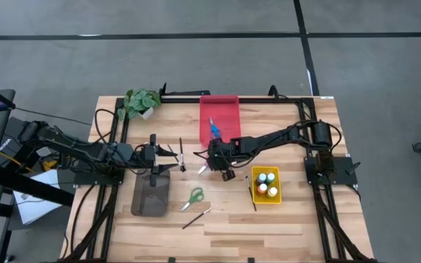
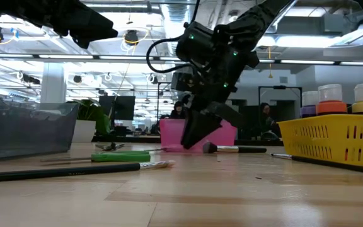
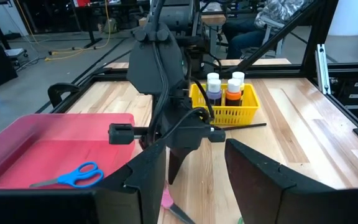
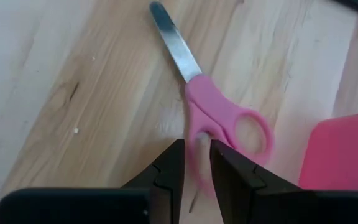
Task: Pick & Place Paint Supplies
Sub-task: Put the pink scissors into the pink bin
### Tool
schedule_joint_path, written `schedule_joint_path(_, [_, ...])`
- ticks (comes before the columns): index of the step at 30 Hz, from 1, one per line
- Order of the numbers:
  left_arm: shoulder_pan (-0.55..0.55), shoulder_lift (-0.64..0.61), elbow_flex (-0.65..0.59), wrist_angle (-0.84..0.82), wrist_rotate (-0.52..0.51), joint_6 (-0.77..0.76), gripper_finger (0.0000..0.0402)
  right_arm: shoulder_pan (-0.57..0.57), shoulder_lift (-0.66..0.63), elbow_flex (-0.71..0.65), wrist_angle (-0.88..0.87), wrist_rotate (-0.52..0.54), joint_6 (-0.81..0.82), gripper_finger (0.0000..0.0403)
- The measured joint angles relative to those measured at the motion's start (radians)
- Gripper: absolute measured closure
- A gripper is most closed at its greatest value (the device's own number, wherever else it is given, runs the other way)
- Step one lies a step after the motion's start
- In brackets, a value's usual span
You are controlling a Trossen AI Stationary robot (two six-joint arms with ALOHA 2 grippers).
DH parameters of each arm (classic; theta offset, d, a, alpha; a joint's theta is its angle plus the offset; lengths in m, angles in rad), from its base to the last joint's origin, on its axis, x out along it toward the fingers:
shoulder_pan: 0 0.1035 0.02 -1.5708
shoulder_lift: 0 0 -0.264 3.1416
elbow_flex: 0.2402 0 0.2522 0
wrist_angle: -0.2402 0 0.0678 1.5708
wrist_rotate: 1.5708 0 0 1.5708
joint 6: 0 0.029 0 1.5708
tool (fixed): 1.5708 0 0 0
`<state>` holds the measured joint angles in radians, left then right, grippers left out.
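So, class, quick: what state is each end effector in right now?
Left end effector: open, holding nothing.
Right end effector: partly open, just over the pink scissors lying on the table.

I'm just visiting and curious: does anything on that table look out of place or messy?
Somewhat. Green scissors and three brushes lie loose on the wood, not in any tray. The right gripper is partly open over the pink scissors, still flat on the table. Blue scissors already sit in the red tray. Nothing looks spilled or broken.
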<state>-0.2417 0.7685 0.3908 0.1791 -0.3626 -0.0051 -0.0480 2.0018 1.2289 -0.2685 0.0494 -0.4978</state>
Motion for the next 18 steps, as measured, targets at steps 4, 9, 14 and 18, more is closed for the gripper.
schedule_joint_path(4, [0.000,0.000,0.000,0.000,0.000,0.000,0.0243,0.000,0.000,0.000,-0.007,0.000,0.000,0.0331])
schedule_joint_path(9, [0.000,0.000,0.000,0.000,0.000,0.000,0.0243,0.000,0.000,0.000,0.001,0.000,0.000,0.0331])
schedule_joint_path(14, [0.000,0.000,0.000,0.000,0.000,0.000,0.0243,0.000,0.000,0.000,-0.001,-0.003,0.001,0.0331])
schedule_joint_path(18, [0.000,0.000,0.000,0.001,0.000,0.000,0.0243,0.002,0.000,0.000,-0.008,-0.022,0.018,0.0331])
